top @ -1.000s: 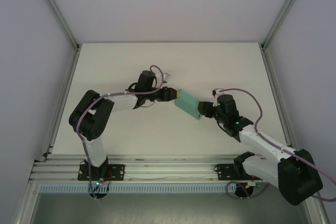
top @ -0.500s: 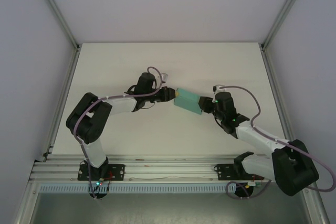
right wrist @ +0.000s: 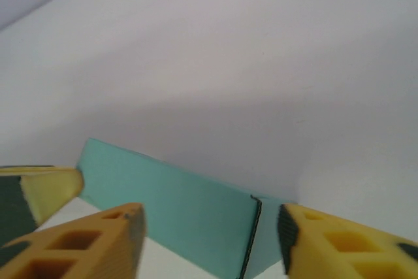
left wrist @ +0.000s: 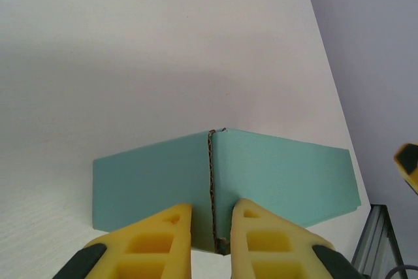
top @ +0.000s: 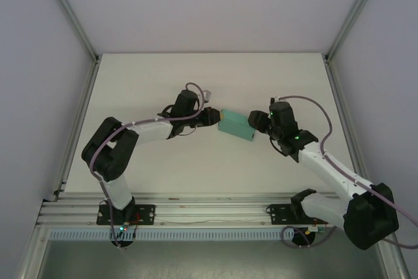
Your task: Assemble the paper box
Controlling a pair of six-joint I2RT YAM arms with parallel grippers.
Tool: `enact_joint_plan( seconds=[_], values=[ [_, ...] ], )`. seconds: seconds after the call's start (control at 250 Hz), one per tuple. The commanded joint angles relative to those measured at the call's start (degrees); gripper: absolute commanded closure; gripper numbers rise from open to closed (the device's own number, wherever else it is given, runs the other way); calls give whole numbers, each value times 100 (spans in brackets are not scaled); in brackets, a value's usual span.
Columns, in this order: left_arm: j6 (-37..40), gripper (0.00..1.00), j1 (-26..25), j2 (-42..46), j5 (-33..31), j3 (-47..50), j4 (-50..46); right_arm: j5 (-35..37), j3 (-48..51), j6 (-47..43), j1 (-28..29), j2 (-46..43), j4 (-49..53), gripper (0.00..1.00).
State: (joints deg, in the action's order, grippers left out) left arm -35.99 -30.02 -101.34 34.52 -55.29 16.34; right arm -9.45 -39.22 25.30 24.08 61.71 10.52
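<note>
Mid-table [top: 163,76], the paper box [top: 235,126] sits between my two grippers. It looks like thin, light card that creases easily, so I'd take it by its folded edges. My left gripper [left wrist: 212,208] is nearly closed astride the seamed corner; whether it pinches, I cannot tell. My right gripper [right wrist: 209,213] stands open around the other end. The box's inside is hidden.

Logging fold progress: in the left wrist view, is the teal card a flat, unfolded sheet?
No, the paper box stands folded, with two faces meeting at a corner edge.
</note>
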Motion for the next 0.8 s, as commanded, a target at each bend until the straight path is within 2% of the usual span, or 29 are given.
enact_joint_plan(
  seconds=[0.0,0.088,0.22,0.3,0.512,0.676,0.799],
  values=[
    [164,82,-72,-135,-504,173,-1203,-392,104,476,-94,-35,513,52],
    [208,82,-74,-169,-421,122,-1221,-492,182,537,-221,72,371,61],
    [247,82,-87,-237,-339,71,-1248,-740,136,513,-436,359,112,69],
    [250,82,-91,-246,-265,85,-1214,-836,34,475,-522,598,214,77],
    [344,82,-109,-318,-200,-20,-1320,-1233,173,473,-610,1071,133,82],
    [408,85,-111,-420,-197,-139,-1447,-1031,270,279,-625,1270,597,92],
    [407,90,-110,-493,-205,-167,-1498,-897,443,248,-616,1407,793,94]
  ],
)
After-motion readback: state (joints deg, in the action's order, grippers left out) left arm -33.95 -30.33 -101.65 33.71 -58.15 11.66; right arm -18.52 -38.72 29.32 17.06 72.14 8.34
